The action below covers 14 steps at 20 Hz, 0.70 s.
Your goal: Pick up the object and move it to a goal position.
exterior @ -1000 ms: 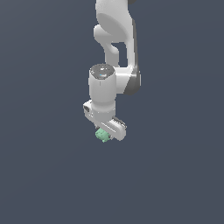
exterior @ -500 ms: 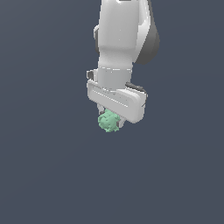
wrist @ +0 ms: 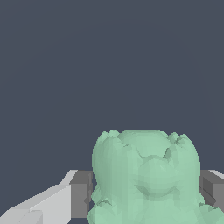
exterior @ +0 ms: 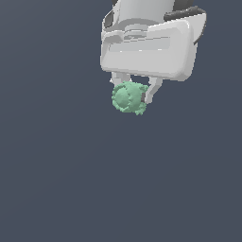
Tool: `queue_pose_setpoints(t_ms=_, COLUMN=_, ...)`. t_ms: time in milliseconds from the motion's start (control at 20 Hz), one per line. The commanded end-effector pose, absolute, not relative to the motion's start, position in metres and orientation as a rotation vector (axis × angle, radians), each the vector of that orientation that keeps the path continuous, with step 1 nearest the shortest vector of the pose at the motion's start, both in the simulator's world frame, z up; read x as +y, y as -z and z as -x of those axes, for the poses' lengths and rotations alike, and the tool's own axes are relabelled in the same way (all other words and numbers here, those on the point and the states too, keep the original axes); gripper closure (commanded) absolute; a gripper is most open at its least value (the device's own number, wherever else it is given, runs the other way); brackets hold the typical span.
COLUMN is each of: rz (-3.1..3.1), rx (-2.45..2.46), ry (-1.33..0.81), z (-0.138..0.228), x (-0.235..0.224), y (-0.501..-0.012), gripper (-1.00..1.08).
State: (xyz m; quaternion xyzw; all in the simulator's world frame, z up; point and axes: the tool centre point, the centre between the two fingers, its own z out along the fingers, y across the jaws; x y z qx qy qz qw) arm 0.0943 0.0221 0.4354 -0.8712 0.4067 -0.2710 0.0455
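White boxy gripper (exterior: 133, 94) hangs high in the exterior view, clamped on the small mint-green knobbly lump (exterior: 127, 97) between its fingers (wrist: 81, 194); one finger looks mostly hidden behind it. Plain dark grey backdrop.

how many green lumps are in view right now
1. The mint-green lump sits between the fingers of the gripper, held up off any surface. No others show in either view.

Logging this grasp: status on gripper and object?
Gripper shut on the mint-green object, a finger pad on each side. Object held aloft. Nothing visible in the way.
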Motion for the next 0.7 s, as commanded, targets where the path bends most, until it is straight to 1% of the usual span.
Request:
queue_pose_setpoints(t_ms=0, rz=2.635, rx=1.258, ry=0.874, z=-0.093, x=0.027, y=-0.459, gripper=1.08)
queue_pose_setpoints(t_ms=300, rz=2.596, rx=1.277, ry=0.946, z=-0.090, x=0.036, y=-0.496, gripper=1.08)
queue_pose_setpoints(t_ms=650, rz=2.586, rx=1.281, ry=0.967, z=-0.089, x=0.040, y=-0.506, gripper=1.08)
